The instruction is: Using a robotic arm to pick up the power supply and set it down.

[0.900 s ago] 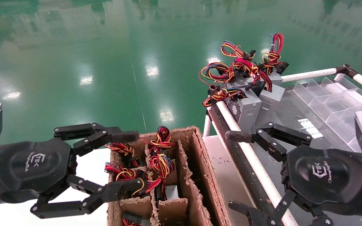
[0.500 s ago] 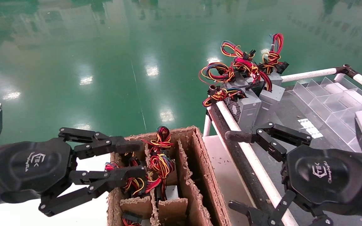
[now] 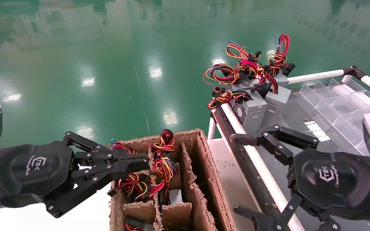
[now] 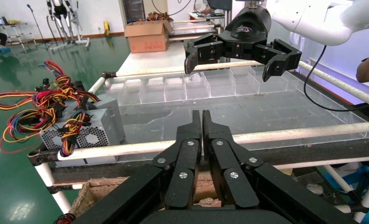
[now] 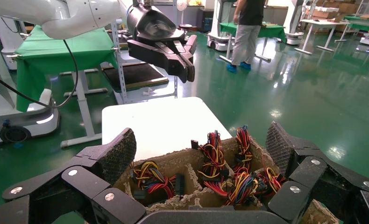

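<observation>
Left claw [image 3: 141,165] now clenched empty over cardboard box [image 3: 204,179], earlier spread; right claw [image 3: 241,175] released.

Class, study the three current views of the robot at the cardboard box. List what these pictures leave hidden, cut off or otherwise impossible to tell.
- Head view: the supplies' metal bodies inside the cardboard box are hidden by dividers and wire bundles.
- Head view: whether the left tool, fingers together, pinches any wire; the fingers cover the contact.
- Head view: the right tool has its lower finger cut by the bottom edge.
- Left wrist view: its own fingers block the box below.
</observation>
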